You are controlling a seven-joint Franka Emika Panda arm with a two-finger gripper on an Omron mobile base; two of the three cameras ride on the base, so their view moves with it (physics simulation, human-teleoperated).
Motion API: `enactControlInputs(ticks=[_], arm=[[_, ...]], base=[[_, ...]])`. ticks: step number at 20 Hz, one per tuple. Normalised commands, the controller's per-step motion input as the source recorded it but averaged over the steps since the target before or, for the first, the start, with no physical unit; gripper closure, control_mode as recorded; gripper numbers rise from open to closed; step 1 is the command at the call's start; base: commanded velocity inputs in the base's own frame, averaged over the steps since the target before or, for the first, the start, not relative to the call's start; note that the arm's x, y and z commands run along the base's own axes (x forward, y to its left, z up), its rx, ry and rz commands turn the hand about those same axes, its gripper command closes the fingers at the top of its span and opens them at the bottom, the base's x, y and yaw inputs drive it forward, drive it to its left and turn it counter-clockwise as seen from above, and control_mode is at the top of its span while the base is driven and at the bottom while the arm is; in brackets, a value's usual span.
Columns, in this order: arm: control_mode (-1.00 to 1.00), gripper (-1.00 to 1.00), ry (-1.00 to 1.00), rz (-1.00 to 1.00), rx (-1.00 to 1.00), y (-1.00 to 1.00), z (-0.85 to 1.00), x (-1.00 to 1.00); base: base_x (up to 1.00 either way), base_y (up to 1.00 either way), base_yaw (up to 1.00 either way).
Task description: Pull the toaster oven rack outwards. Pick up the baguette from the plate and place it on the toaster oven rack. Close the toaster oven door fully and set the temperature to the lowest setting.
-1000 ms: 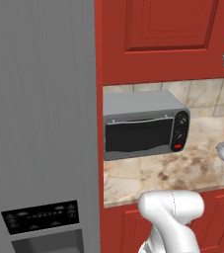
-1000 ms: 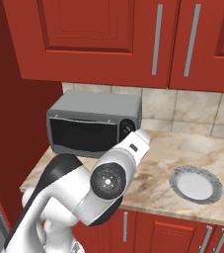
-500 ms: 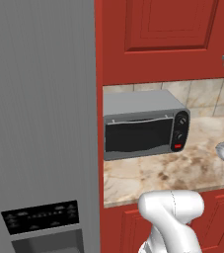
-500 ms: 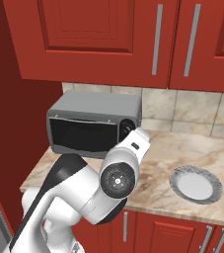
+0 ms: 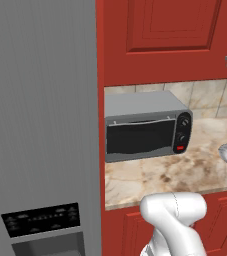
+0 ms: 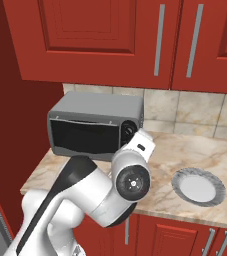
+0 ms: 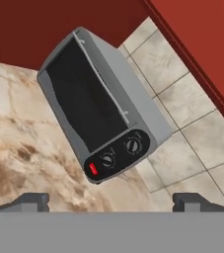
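Toaster oven shut, approach under way

Toaster oven (image 5: pixel 146 127) is seen on the marble worktop (image 5: pixel 160 177), just beside the tall grey fridge (image 5: pixel 40 125) and under the red cabinets (image 6: pixel 110 40); the toaster oven door (image 7: pixel 86 101) is closed, so the rack cannot be seen behind the dark glass; the two knobs and red button (image 7: pixel 93 169) are seen on the black panel; the plate (image 6: pixel 198 186) lies well apart to the right of the oven, and no baguette can be made out on it. Compared with a second ago, the scene is unmoved and only the arm's wrist has been swung a little to the right; the pincer (image 7: pixel 111 201) is held spread wide, with nothing between its tips, aimed at the oven front, apart from it. No task step is judged done yet; opening the door is judged the step in hand.
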Motion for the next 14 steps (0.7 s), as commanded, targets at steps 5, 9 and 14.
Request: enactControlInputs(ticks=[5, 9, 14], arm=[[-1.00, -1.00, 0.00, 0.06, 0.00, 0.02, -0.07, 0.10], [-1.00, -1.00, 0.00, 0.06, 0.00, 0.00, -0.05, 0.11], [-1.00, -1.00, 0.00, 0.06, 0.00, 0.00, -0.07, 0.12]], base=[[0.00, 0.00, 0.00], [0.00, 0.00, 0.00], [0.00, 0.00, 0.00]])
